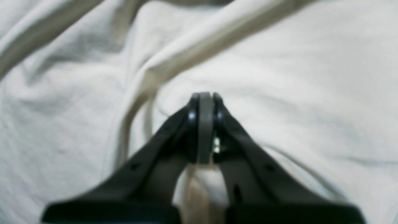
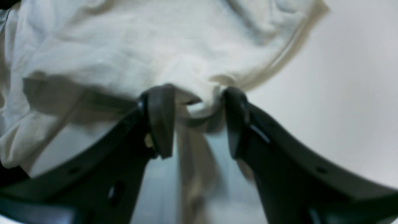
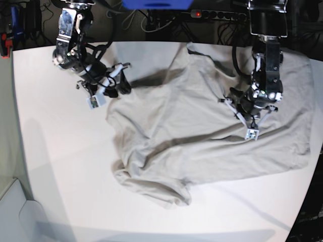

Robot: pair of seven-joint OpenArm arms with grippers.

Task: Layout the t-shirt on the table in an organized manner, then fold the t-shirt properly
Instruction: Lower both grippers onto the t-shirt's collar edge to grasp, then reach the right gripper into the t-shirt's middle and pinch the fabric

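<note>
The light beige t-shirt (image 3: 202,136) lies spread and wrinkled over the white table (image 3: 60,166), with its lower left corner bunched up. In the base view, my left gripper (image 3: 247,118) is down on the shirt's right half. Its wrist view shows the left gripper (image 1: 205,96) shut, tips against the t-shirt (image 1: 295,93) beside a raised fold; no cloth shows between the pads. My right gripper (image 2: 196,91) is open at the t-shirt's (image 2: 140,46) upper left edge. A bunched fold of hem sits between its fingers (image 2: 158,118).
Bare table (image 2: 342,93) lies to the right of the right gripper in its wrist view. Cables and a power strip (image 3: 217,14) run along the far edge. The shirt reaches close to the table's right edge (image 3: 315,151).
</note>
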